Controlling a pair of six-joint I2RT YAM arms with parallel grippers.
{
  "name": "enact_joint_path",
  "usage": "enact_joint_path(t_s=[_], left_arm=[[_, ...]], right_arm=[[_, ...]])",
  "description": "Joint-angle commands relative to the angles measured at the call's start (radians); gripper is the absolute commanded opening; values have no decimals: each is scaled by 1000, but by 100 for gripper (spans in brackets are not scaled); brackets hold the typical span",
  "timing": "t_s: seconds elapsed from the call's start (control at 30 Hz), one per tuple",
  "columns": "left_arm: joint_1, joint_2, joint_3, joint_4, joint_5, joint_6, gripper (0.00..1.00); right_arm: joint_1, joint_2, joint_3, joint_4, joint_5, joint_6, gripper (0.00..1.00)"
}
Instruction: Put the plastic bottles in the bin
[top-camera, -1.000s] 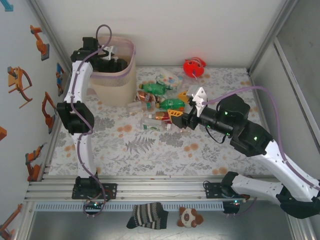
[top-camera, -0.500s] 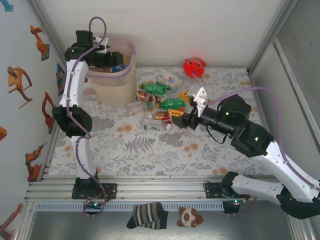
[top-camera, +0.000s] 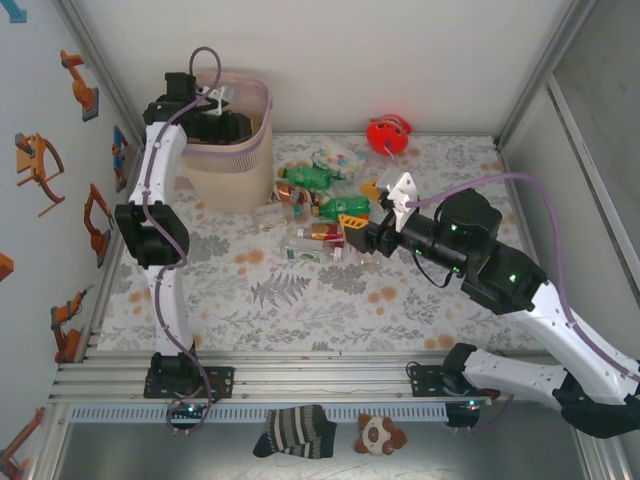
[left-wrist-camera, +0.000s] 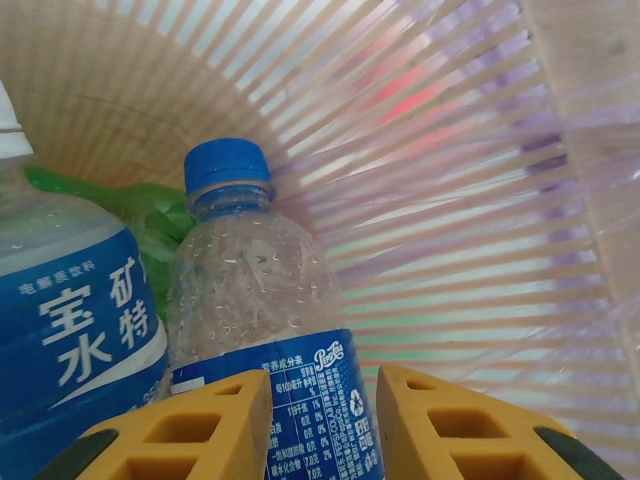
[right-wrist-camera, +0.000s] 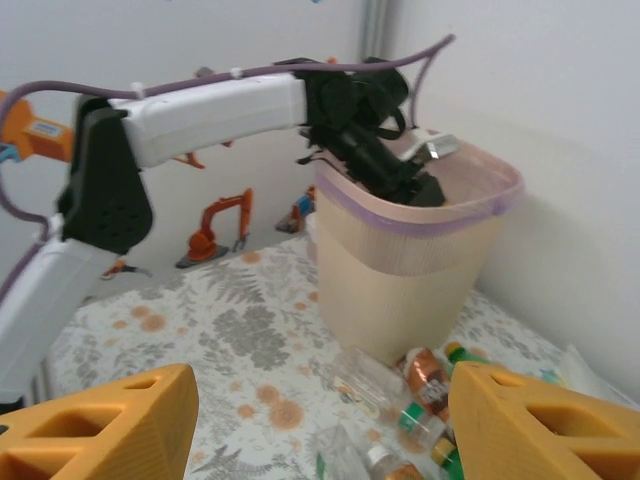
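The pale pink bin (top-camera: 232, 172) stands at the back left of the table, also seen in the right wrist view (right-wrist-camera: 410, 270). My left gripper (top-camera: 230, 127) reaches down into it. Its yellow fingers (left-wrist-camera: 325, 405) stand a little apart with nothing between them. Below them in the bin lie a clear blue-capped bottle (left-wrist-camera: 250, 290), a second blue-labelled bottle (left-wrist-camera: 70, 330) and a green one (left-wrist-camera: 150, 215). Several plastic bottles (top-camera: 318, 200) lie in a heap right of the bin. My right gripper (top-camera: 360, 210) hovers open over that heap (right-wrist-camera: 322, 400), above a clear bottle (right-wrist-camera: 365, 375).
A red round toy (top-camera: 388, 134) sits at the back and a patterned packet (top-camera: 340, 158) lies beside the heap. The left arm (right-wrist-camera: 200, 110) arches over the bin's rim. A striped sock (top-camera: 295, 430) and a small plush toy (top-camera: 380, 434) lie below the table's front rail.
The left gripper's jaws have narrowed inside the bin; its arm swung left and back. The right gripper has barely moved.
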Motion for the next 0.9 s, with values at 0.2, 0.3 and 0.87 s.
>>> enact_joint_path(t_s=[0.2, 0.3, 0.87], left_arm=[[5, 41, -96, -37, 3, 16, 30], [6, 33, -107, -38, -7, 20, 30], [17, -167, -72, -19, -4, 2, 33]], right_arm=[[-63, 81, 39, -180, 333, 124, 70], [-120, 91, 36, -208, 311, 154, 70], [-560, 296, 42, -382, 101, 118, 70]])
